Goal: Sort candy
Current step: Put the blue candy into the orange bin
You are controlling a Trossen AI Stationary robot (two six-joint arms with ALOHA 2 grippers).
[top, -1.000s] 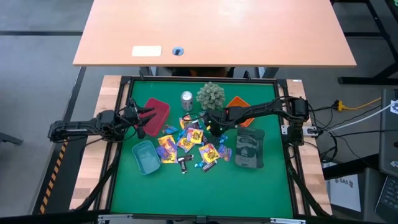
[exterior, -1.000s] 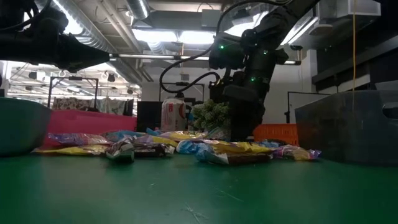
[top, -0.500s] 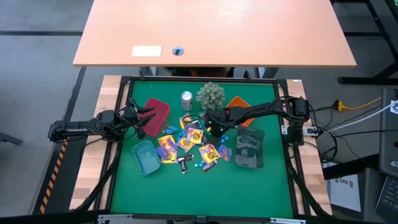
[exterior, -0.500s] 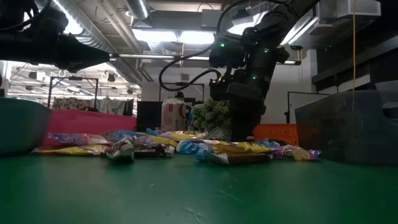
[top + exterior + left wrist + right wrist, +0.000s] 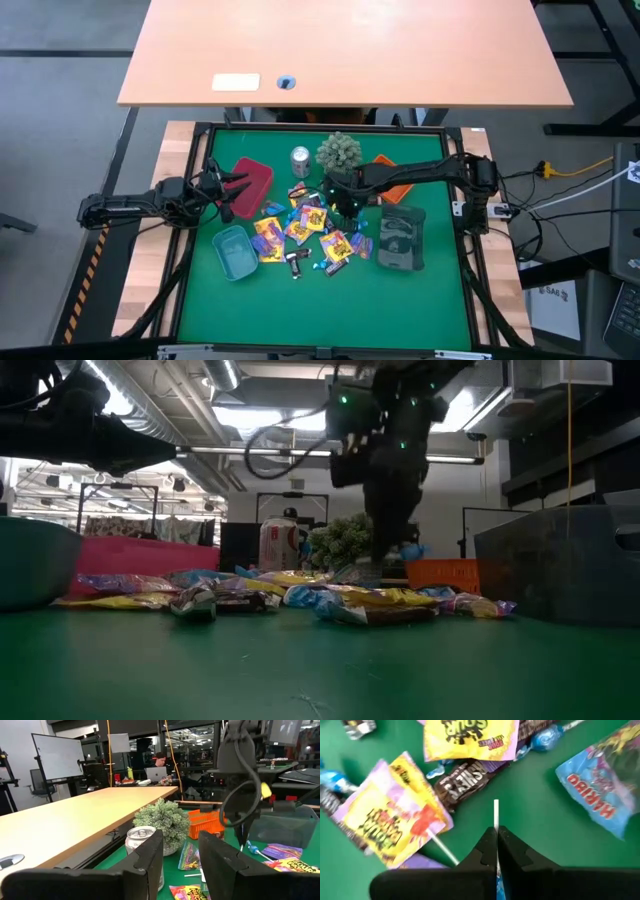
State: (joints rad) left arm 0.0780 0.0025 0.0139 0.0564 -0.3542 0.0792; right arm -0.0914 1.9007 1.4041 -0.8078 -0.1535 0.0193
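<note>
Blue-wrapped lollipop (image 5: 410,550) has come up: your right gripper (image 5: 496,851), pinching its white stick, hangs above the candy pile (image 5: 305,232); left gripper (image 5: 228,189) waits half open.

Bright overhead light; motion-blurred right wrist view.

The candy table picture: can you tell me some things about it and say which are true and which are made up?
1. The right gripper is shut on a lollipop stick. True.
2. The silver can lies inside the red tray. False: it stands on the green mat beside that tray.
3. The left gripper is over the red tray. True.
4. The teal tray is full of candy. False: no candy shows in it; the candy lies in a pile on the mat.
5. The spiky green plant ball sits next to the can. True.
</note>
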